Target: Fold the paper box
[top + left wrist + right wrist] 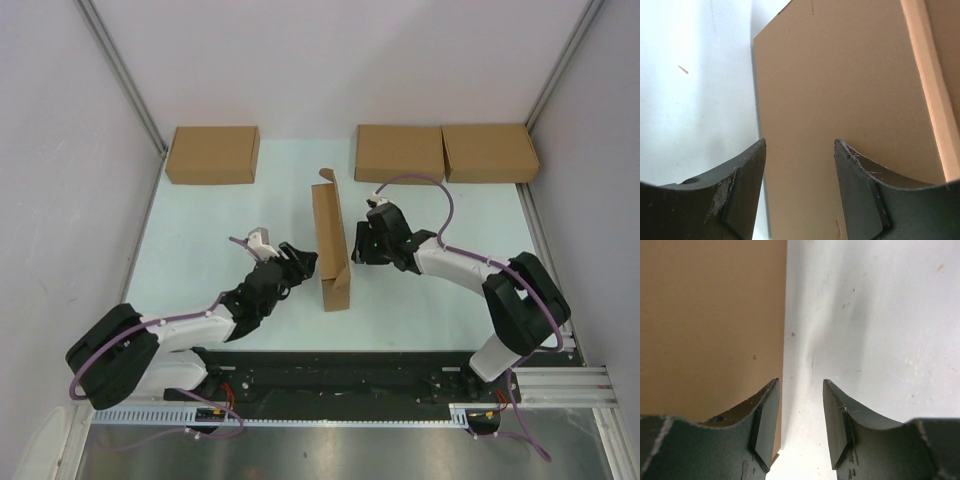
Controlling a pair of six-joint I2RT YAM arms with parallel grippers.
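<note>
Top external view shows the plain brown corrugated-cardboard paper box (331,245) standing on edge at the middle of the pale green table (200,250). From above it reads as a long narrow slab running from far to near, with a small flap poking up at its far end and its near end slightly wider. Its broad faces are smooth and unprinted; in the left wrist view one face (840,90) fills most of the frame, with a lighter raw edge strip down the right side. The black left gripper (303,262) sits just beside the box's left face, its jaws apart with nothing between them (800,145). The black right gripper (357,245) is just beside the opposite face, jaws likewise apart and empty (801,382), the cardboard (710,320) off to its left. Three compact brown cardboard boxes (212,154) (399,153) (490,152) lie flat along the far edge, well apart from the arms.
</note>
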